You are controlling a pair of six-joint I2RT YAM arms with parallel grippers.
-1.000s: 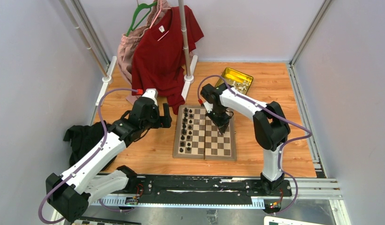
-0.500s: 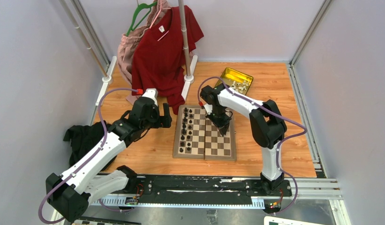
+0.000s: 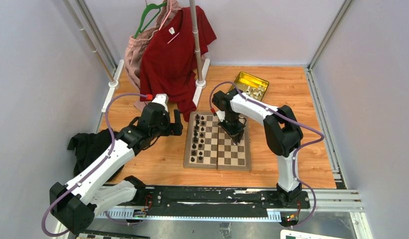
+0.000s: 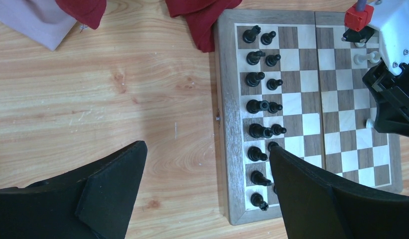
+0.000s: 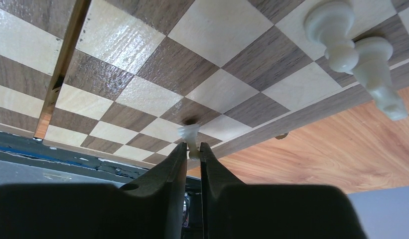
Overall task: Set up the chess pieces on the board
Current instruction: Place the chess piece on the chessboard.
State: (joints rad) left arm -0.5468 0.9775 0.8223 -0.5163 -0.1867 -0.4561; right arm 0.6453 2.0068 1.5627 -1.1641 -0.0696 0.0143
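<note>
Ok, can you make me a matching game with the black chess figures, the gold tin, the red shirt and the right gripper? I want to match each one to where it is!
Things:
1. black chess figures
2. gold tin
3. red shirt
4. right gripper

Places:
A. hanging up at the back
B. sitting either side of a small white pawn
C. lined up on the left side of the board
D. on the table beyond the board, with white pieces inside

Pairs: 1-C, 2-D, 3-A, 4-B

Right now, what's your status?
Left gripper open, at board edge. Right gripper around white pawn standing on board, grip unclear. Two more white pieces near, not touching.
</note>
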